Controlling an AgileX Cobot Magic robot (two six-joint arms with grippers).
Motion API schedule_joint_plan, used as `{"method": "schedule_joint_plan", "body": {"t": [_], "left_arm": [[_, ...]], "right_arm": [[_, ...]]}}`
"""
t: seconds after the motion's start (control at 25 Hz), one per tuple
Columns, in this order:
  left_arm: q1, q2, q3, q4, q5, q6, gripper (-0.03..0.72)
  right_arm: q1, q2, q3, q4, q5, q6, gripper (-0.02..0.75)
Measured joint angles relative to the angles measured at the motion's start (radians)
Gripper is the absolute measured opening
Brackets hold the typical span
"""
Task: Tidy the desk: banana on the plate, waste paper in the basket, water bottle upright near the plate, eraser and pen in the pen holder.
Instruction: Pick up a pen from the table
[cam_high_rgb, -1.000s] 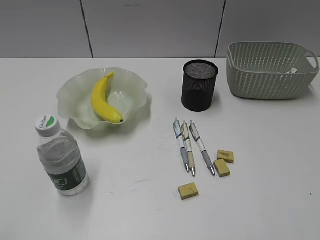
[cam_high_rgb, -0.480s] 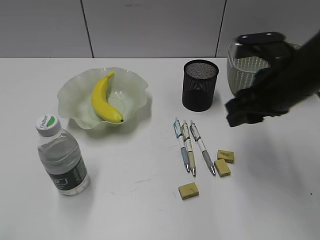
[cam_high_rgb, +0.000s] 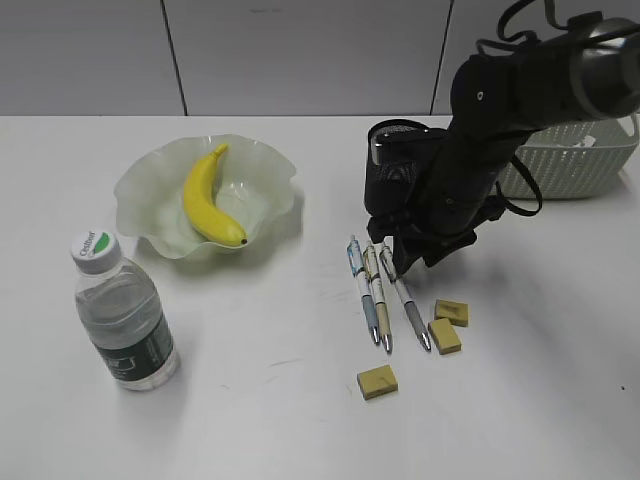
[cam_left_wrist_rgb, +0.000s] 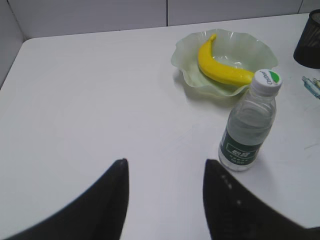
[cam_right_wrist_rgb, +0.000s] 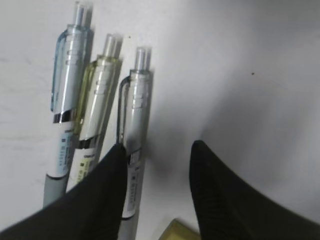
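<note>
While the right gripper (cam_right_wrist_rgb: 157, 165) hangs low over the upper ends of three pens, its jaws stand partly apart with nothing between them; one black finger overlaps the rightmost pen (cam_right_wrist_rgb: 134, 135), but whether it touches cannot be told. Beside that pen lie the yellow-tinted pen (cam_right_wrist_rgb: 96, 107) and the blue-tinted pen (cam_right_wrist_rgb: 69, 80), side by side on the white table (cam_high_rgb: 270, 400). Three yellow erasers (cam_high_rgb: 444, 335) lie just right of and below the pens. Behind the right arm stand the black mesh pen holder (cam_high_rgb: 385, 180) and the green woven basket (cam_high_rgb: 585, 160), both partly hidden. On the left, the banana (cam_high_rgb: 205, 198) rests in the frosted green plate (cam_high_rgb: 135, 190), and the water bottle (cam_high_rgb: 122, 322) stands upright near the plate's front edge. Well away from them, the left gripper (cam_left_wrist_rgb: 165, 172) hovers above bare table, half open and empty.
</note>
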Motion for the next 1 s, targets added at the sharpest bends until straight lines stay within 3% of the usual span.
{"method": "schedule_joint_plan", "body": {"t": [0.88, 1.0], "left_arm": [[0.0, 0.0, 0.0, -0.001, 0.0, 0.0, 0.347], [0.0, 0.0, 0.0, -0.001, 0.0, 0.0, 0.344]], "right_arm": [[0.021, 0.058, -0.015, 0.062, 0.001, 0.005, 0.339], [0.021, 0.065, -0.02, 0.062, 0.001, 0.007, 0.312]]}}
